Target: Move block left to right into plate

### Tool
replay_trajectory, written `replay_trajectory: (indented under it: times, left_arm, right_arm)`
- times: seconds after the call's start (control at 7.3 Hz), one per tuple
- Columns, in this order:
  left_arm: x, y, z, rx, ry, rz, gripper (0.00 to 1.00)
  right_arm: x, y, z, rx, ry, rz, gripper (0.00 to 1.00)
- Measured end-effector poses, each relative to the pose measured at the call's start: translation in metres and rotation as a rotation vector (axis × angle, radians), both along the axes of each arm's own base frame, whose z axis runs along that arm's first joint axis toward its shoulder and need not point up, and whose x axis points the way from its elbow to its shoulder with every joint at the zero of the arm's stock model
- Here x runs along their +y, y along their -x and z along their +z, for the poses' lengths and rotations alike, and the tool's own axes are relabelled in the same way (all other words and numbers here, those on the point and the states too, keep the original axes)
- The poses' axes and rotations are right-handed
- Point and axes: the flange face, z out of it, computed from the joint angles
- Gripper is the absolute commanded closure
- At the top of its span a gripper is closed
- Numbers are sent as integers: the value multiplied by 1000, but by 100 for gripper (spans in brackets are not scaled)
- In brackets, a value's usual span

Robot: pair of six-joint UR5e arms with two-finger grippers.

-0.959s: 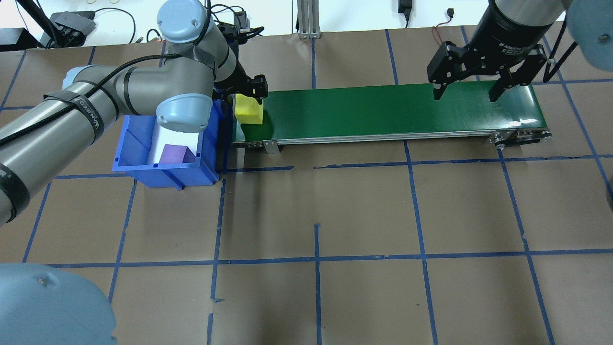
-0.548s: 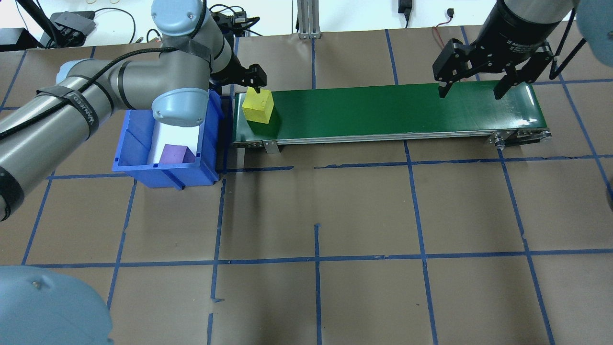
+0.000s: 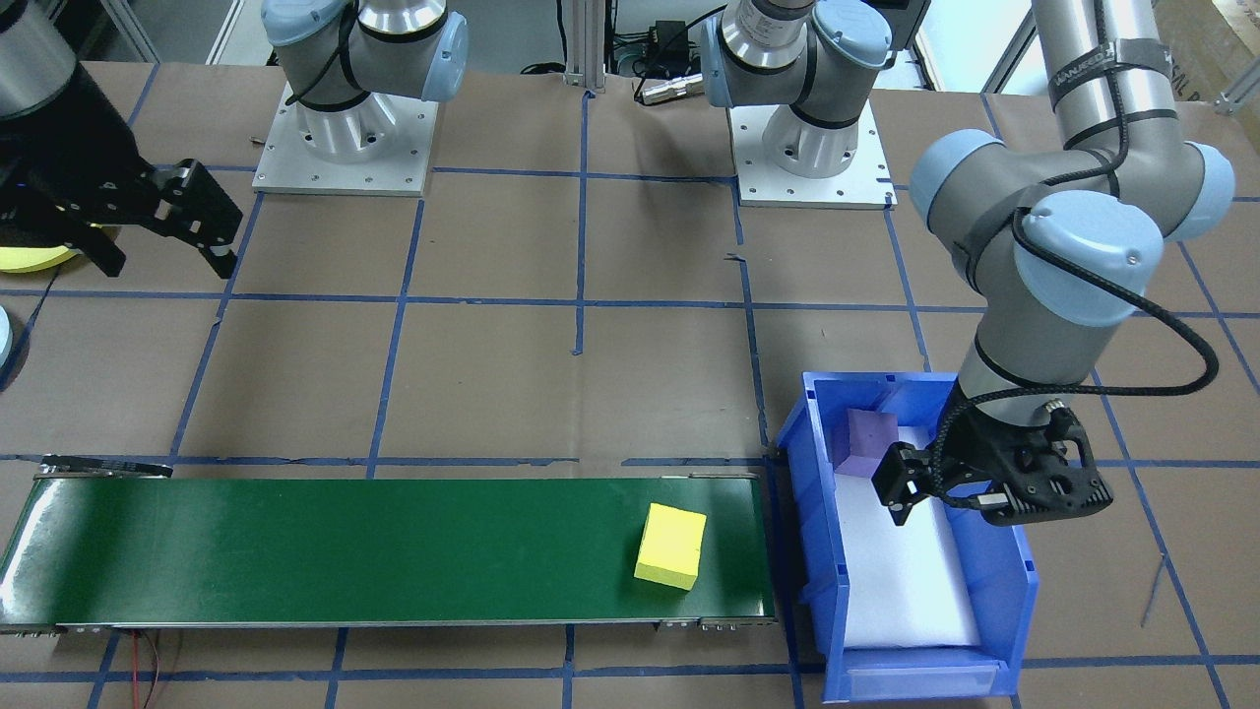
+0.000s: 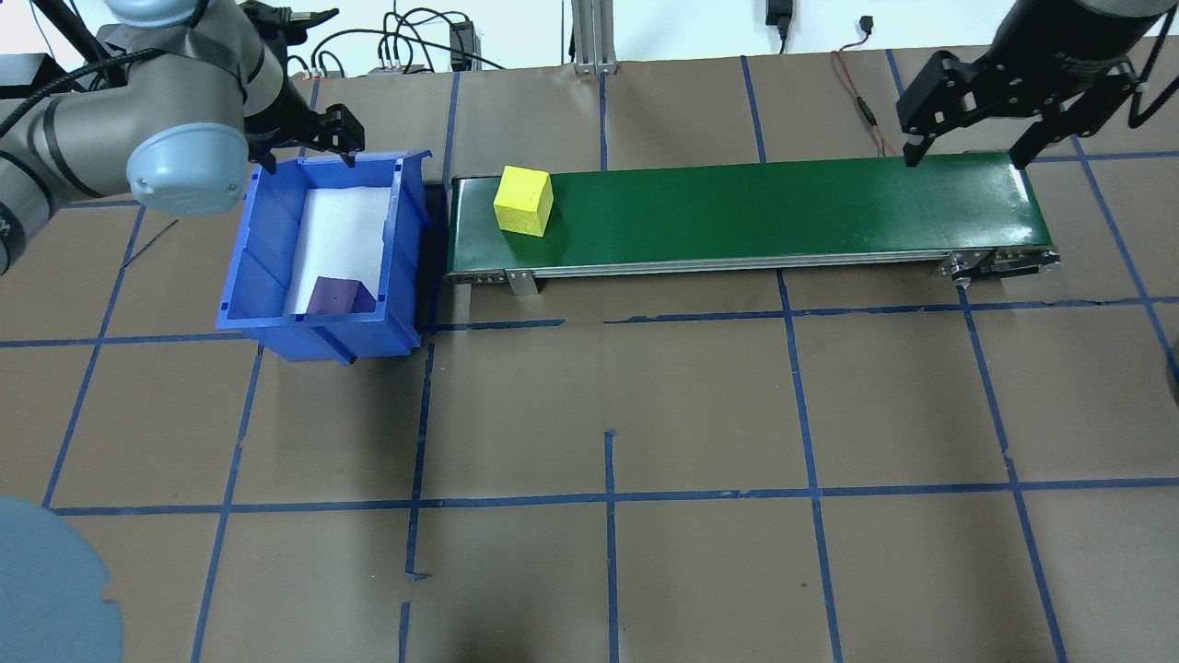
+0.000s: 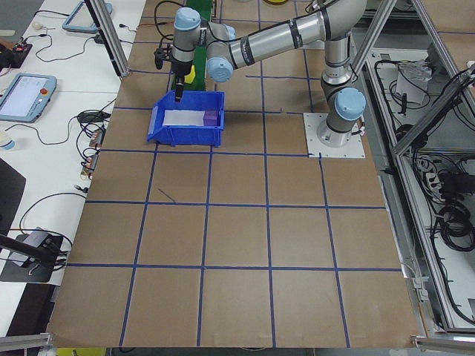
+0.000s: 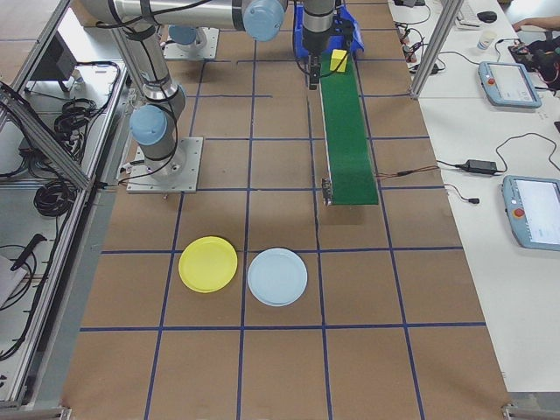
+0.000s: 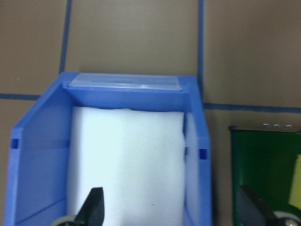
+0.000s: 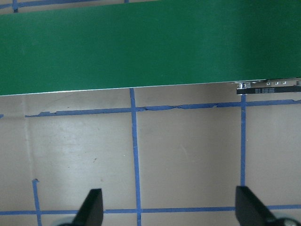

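Observation:
A yellow block (image 4: pixel 523 201) (image 3: pixel 671 546) lies free on the left end of the green conveyor belt (image 4: pixel 783 207) (image 3: pixel 345 551). My left gripper (image 4: pixel 311 157) (image 3: pixel 950 502) (image 7: pixel 171 212) hangs open and empty over the far end of the blue bin (image 4: pixel 405 230) (image 7: pixel 127 89). My right gripper (image 4: pixel 965 152) (image 3: pixel 167 264) (image 8: pixel 169 209) is open and empty, high above the table, short of the belt's right end. The yellow plate (image 6: pixel 208 264) lies on the table off the belt's right end; only a sliver of this plate (image 3: pixel 30 258) shows in the front-facing view.
A purple block (image 4: pixel 333 296) (image 3: pixel 871 440) sits in the bin on white foam. A light blue plate (image 6: pixel 277 276) lies beside the yellow one. Blue tape lines grid the brown table.
My left gripper has moved away from the yellow block and swung left over the bin. The block has shifted a little right along the belt. My right gripper has drifted right and back.

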Motion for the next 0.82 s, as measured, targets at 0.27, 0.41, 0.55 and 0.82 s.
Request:
replay_trajectory:
  times: [0.27, 0.41, 0.55, 0.82]
  left_arm:
    - [20, -15, -46, 14, -122, 9, 0]
    - [31, -14, -67, 28, -170, 9, 0]
    - [40, -12, -84, 47, -205, 8, 0]
    - [48, -8, -96, 80, -230, 6, 0]
  right_arm:
    - [-30, 30, -25, -12, -35, 17, 0]
    - [-56, 44, -44, -18, -48, 24, 0]
    - [-84, 58, -63, -19, -36, 37, 0]
    - [-123, 75, -103, -56, 16, 65, 0]
